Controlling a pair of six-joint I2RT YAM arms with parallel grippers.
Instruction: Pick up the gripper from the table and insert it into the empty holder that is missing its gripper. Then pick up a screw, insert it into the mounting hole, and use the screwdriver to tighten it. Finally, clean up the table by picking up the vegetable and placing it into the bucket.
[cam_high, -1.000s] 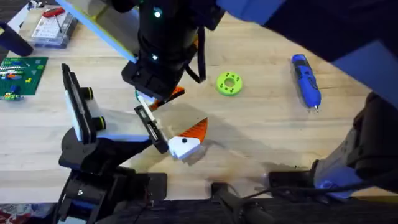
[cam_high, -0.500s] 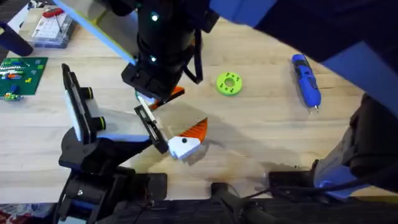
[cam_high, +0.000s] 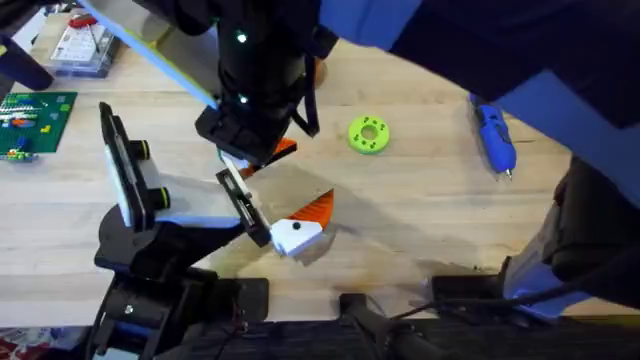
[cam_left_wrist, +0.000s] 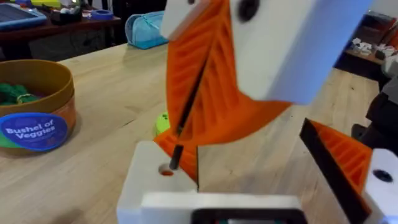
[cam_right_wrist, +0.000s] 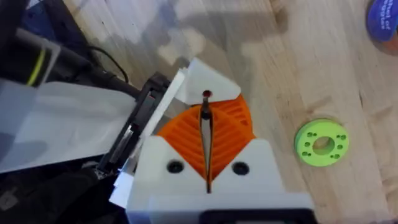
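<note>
Right tool slightly farther up-table.

The surface (cam_high: 420, 210) is pale wood with a fine lengthwise grain and a smooth, low-sheen finish. The gripper (cam_high: 300, 228) looks like moulded plastic: a matt white block base and an orange ribbed finger. The holder (cam_high: 243, 208) is flat black, matt, with a white plastic-looking arm behind it. The screwdriver (cam_high: 493, 138) has a glossy blue plastic body and a thin bare-metal tip. A bright green disc (cam_high: 368, 134) appears as matt plastic with drilled holes. In the left wrist view the bucket (cam_left_wrist: 38, 102) looks like brown-orange plastic with a smooth blue printed label. The right tool (cam_right_wrist: 205, 155) shows matt white plastic and orange ribbed pads.
</note>
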